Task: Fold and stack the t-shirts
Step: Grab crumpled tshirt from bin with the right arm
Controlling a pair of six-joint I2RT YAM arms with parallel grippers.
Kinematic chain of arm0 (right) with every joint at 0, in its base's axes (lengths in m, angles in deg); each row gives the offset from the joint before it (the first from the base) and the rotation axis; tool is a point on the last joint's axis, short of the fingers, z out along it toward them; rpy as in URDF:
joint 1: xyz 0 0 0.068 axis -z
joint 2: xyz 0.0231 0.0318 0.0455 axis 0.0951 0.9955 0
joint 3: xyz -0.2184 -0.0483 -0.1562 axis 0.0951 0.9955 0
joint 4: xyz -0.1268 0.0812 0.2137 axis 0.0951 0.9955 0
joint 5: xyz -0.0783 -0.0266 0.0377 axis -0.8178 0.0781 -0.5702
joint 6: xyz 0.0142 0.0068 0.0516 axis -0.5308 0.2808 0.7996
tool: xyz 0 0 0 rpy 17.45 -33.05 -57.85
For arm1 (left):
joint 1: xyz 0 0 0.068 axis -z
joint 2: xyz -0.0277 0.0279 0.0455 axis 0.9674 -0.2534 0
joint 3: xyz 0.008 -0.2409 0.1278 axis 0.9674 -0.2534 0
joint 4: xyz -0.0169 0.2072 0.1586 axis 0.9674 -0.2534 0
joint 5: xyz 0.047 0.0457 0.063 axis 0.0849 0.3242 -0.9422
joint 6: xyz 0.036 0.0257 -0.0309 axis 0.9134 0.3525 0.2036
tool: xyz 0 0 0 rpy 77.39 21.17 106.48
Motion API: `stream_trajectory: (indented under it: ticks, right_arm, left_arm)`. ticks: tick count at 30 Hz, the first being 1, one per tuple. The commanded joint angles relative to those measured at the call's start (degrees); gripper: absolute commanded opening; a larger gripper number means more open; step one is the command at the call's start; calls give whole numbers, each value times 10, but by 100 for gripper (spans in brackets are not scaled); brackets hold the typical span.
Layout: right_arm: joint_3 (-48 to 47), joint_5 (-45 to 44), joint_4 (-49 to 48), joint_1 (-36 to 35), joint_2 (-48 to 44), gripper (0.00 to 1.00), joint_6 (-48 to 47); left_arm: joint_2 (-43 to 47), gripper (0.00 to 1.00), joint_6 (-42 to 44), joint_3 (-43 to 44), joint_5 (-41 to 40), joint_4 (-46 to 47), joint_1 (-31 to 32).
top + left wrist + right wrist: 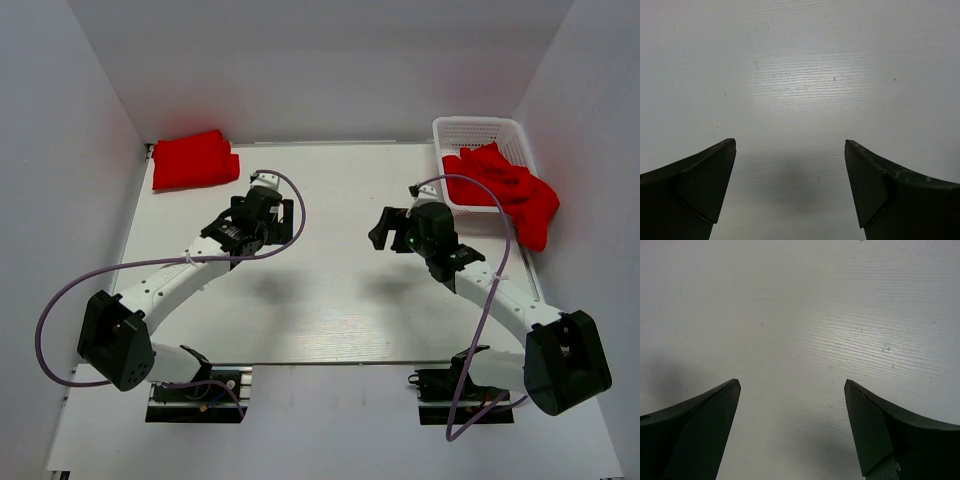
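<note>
T-shirts (505,190) lie well beyond my hands. Near: my left gripper (790,142) and right gripper (792,381) hover over the bare white table (330,300), jaws spread wide, holding nothing. Far left: a folded red shirt (195,160) in the corner. Far right: crumpled red shirts spilling over the white basket (480,128).

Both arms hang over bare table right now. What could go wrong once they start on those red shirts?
1. The red shirts in the white basket lie tangled and spill over its rim; pulling one may drag others out or shift the basket.
2. The purple cable of the right arm arcs beside that heap and might snag.
3. The folded red pile sits at the far left corner of the table; a careless placement could knock it apart.
</note>
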State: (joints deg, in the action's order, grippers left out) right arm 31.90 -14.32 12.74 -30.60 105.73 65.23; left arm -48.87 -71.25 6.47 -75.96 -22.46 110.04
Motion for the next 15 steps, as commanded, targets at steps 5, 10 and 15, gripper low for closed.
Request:
stream_trajectory:
  ticks: [5,10,15]
  right_arm:
    - [5,13,-45,-1,0,90,-12]
    - [-63,-47,0,2,69,90,-20]
    - [-104,-84,0,10,103,90,-31]
  left_arm:
    - [22,100,7,1,2,3,3]
    - [22,100,7,-4,-16,3,3]
    - [17,100,7,1,-16,-2,3]
